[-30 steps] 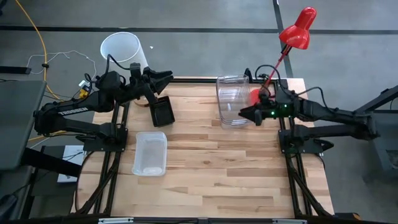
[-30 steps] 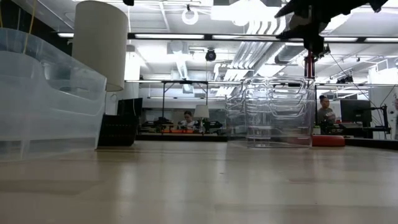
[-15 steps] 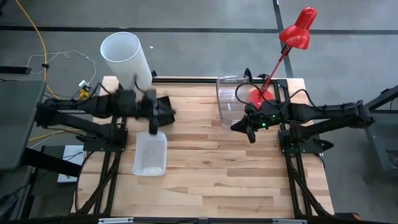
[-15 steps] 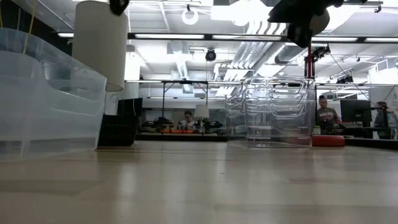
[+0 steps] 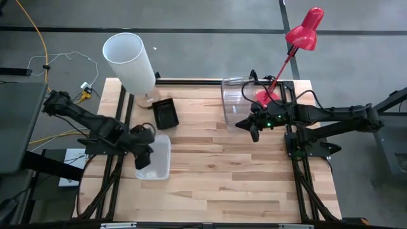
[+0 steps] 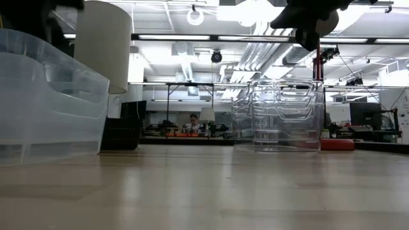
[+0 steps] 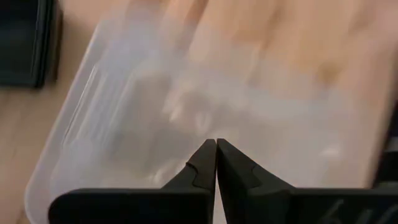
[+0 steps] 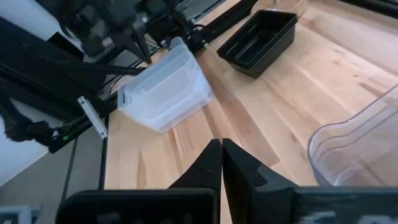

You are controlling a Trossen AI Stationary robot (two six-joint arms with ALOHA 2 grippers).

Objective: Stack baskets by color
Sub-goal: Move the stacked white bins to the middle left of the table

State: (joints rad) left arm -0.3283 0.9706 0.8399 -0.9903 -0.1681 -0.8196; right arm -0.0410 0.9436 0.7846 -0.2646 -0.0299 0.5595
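Two grippers are now closed and holding nothing: left gripper (image 5: 144, 157) over the frosted white plastic basket (image 5: 154, 158), right gripper (image 5: 254, 127) beside the clear plastic baskets (image 5: 236, 102). A second ago both were open, but stacking doesn't look finished.

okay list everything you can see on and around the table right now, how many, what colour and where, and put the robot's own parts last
black baskets: a nested stack, count unclear, black, far left part of the table.
frosted white basket: one showing, translucent white, left edge of the table.
clear baskets: nested stack, count unclear, clear, far right part of the table.
lampshade: one, white cylinder, far left corner.
desk lamp: one, red, far right corner.
table: one, light wood.
left gripper: one, dark, shut, empty, over the frosted white basket.
right gripper: one, dark, shut, empty, by the clear baskets' near edge.
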